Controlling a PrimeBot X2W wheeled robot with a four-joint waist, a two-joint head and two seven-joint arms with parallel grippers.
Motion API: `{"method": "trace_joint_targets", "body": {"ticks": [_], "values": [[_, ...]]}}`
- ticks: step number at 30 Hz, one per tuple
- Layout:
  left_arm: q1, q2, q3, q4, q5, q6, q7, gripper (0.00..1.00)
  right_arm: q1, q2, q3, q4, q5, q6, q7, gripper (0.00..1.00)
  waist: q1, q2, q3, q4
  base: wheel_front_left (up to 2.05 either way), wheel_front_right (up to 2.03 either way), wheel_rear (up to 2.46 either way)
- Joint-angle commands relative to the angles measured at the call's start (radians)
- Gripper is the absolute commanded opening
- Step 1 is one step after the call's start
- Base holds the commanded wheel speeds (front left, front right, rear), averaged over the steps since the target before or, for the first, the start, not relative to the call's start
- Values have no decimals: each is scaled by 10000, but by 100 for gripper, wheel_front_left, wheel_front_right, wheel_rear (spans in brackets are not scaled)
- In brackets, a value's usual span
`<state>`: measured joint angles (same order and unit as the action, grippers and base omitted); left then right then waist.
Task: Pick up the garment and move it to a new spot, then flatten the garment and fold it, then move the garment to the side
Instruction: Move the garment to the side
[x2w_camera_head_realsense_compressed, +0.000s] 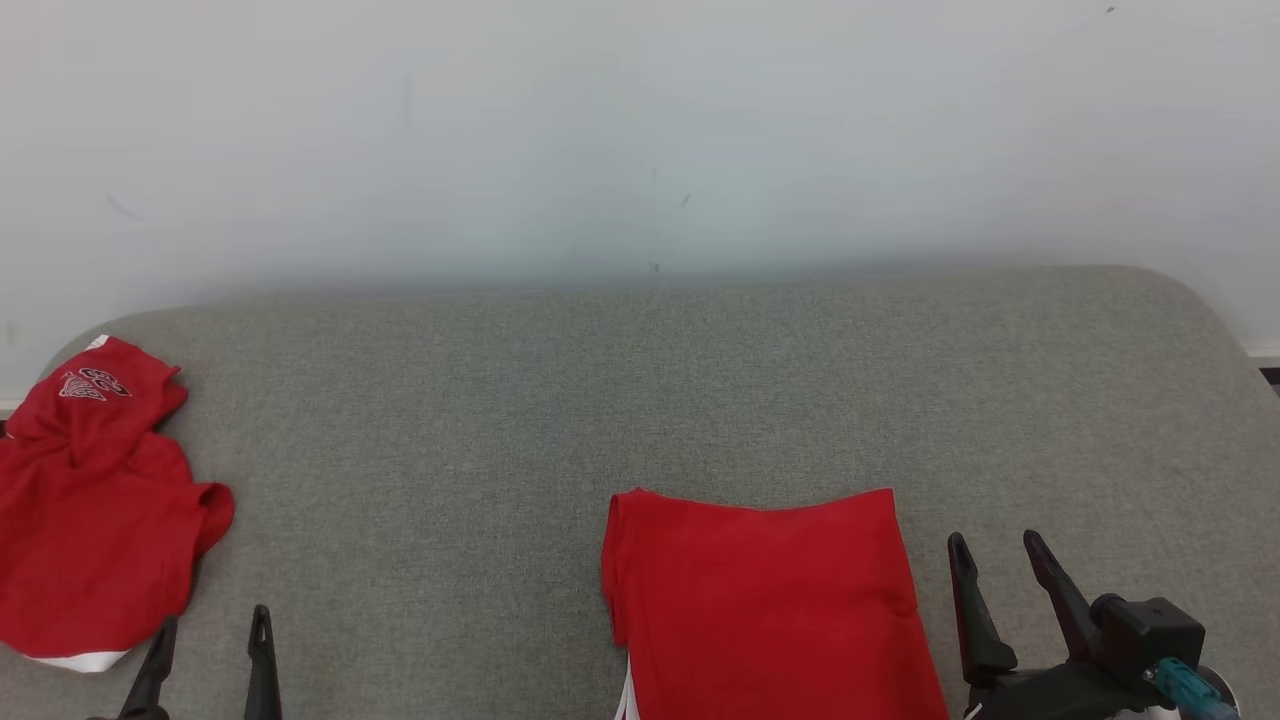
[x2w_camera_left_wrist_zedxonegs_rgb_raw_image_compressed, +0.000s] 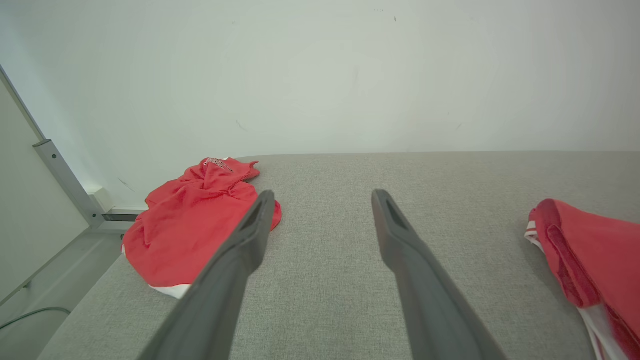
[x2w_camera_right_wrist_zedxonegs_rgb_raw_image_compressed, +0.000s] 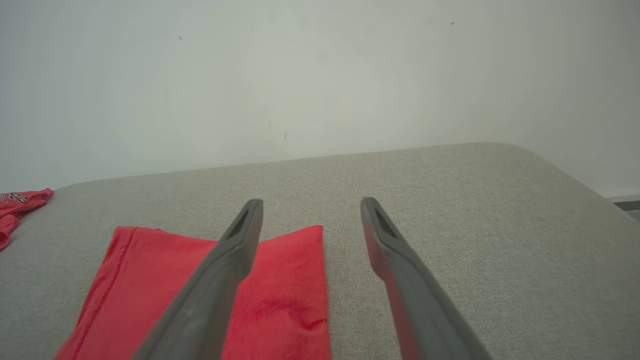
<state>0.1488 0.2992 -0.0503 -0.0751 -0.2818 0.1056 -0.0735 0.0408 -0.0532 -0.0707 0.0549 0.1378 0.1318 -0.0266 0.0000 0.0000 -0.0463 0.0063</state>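
With the left gripper (x2w_camera_head_realsense_compressed: 215, 618) and right gripper (x2w_camera_head_realsense_compressed: 995, 540) spread and empty, the folded red garment (x2w_camera_head_realsense_compressed: 770, 600) lies at the grey desk's (x2w_camera_head_realsense_compressed: 640, 380) near edge, just beside the right one; a pinch catching only its top layer could pull the fold open.

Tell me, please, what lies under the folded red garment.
The folded red garment rests on the grey fabric surface, which shows around it. White trim peeks from under its left edge. Whatever lies beneath the cloth itself is covered.
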Motion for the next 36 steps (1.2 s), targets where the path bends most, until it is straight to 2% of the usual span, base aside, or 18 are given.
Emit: {"method": "trace_joint_targets", "body": {"ticks": [1,27,36], "values": [[125,54,-4,-32,-6,40,-24,100,60,33,-17,17,-35,-26,-1,100,0,0,-1,0,0,0,0],[132,292,-180,-249,63,202,188,100,35,35,-127,295,-28,-26,38,100,0,0,37,36,0,0,0],[-75,191,-252,-275,-66,191,77,100,-863,-515,136,1515,177,-26,319,100,0,0,375,231,0,0,0]]}}
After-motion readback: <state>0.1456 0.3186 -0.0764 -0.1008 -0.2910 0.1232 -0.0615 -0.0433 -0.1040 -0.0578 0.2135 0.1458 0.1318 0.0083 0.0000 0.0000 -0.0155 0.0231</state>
